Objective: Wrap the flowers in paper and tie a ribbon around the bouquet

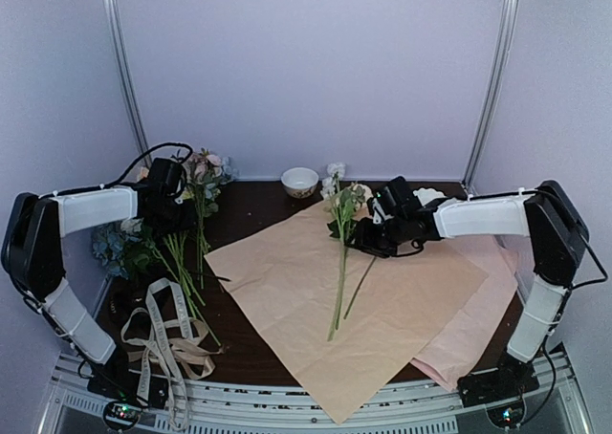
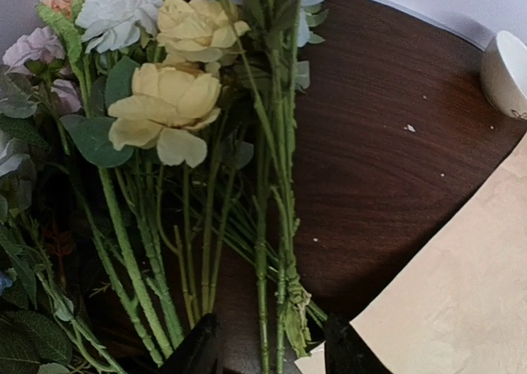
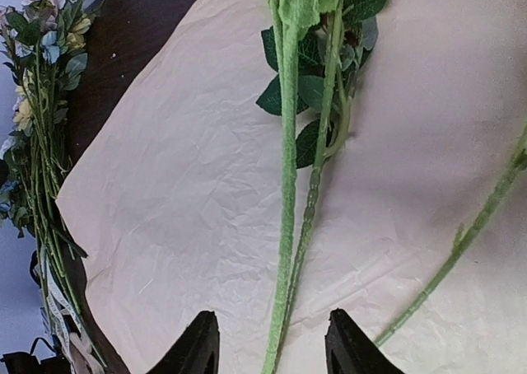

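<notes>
The paper (image 1: 382,300) lies flat in the middle of the bench (image 1: 258,209), peach face up; its other face is hidden from me. A few flower stems (image 1: 339,281) lie on it, blooms toward the far wall.

My right tool (image 3: 268,349) hangs over them with its fingers part open. Two stems, close together, run through the gap with space on either side, and nothing is gripped. The frame's bottom edge cuts off most of each finger.

The other flowers (image 1: 186,248) are heaped on the dark bench at the left. My left tool (image 2: 268,353) is over their stems, also part open, with several stems standing in the gap. I can't tell whether either finger touches them.

The ribbon (image 1: 153,338) sits tangled at the near left, its print too small to read. A pink sheet (image 1: 478,338) peeks out from under the paper's right side, mostly covered.
</notes>
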Tool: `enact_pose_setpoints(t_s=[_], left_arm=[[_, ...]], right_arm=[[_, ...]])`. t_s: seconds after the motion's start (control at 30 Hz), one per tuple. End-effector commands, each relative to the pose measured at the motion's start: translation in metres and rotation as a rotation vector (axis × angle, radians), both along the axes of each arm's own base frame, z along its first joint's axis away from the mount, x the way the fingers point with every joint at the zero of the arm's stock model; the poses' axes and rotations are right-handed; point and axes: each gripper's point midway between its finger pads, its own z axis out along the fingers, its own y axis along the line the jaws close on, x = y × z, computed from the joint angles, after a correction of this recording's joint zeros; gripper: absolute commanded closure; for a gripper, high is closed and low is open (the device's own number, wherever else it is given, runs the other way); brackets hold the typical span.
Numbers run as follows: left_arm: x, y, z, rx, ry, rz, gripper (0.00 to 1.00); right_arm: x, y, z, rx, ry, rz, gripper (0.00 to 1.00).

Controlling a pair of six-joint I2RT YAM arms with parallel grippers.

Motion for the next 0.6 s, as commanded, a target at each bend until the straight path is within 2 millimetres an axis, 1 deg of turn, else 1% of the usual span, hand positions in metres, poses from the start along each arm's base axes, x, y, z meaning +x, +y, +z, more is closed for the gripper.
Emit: enact_pose_setpoints(t_s=[0.0, 0.1, 0.17, 0.27, 0.47, 0.57], left_arm=[[0.009, 0.027, -0.008, 0.009, 0.014, 0.083, 0.55], [0.009, 0.04, -0.025, 0.018, 0.054, 0.115, 0.54], [0.009, 0.041, -0.037, 0.013, 0.087, 0.113, 0.52], [0.009, 0.04, -0.052, -0.001, 0.125, 0.112, 0.53], [0.01, 0.04, -0.061, 0.0, 0.137, 0.107, 0.64], [0.01, 0.041, -0.061, 0.01, 0.138, 0.103, 0.82]], right_arm=[[0.002, -0.019, 0.047, -0.041, -0.134, -0.017, 0.55], [-0.001, -0.025, 0.059, -0.065, -0.162, -0.007, 0.55], [-0.003, -0.027, 0.061, -0.078, -0.163, 0.002, 0.55], [-0.005, -0.027, 0.059, -0.089, -0.156, 0.012, 0.55], [-0.006, -0.025, 0.056, -0.087, -0.144, 0.025, 0.55], [-0.005, -0.025, 0.058, -0.092, -0.146, 0.03, 0.55]])
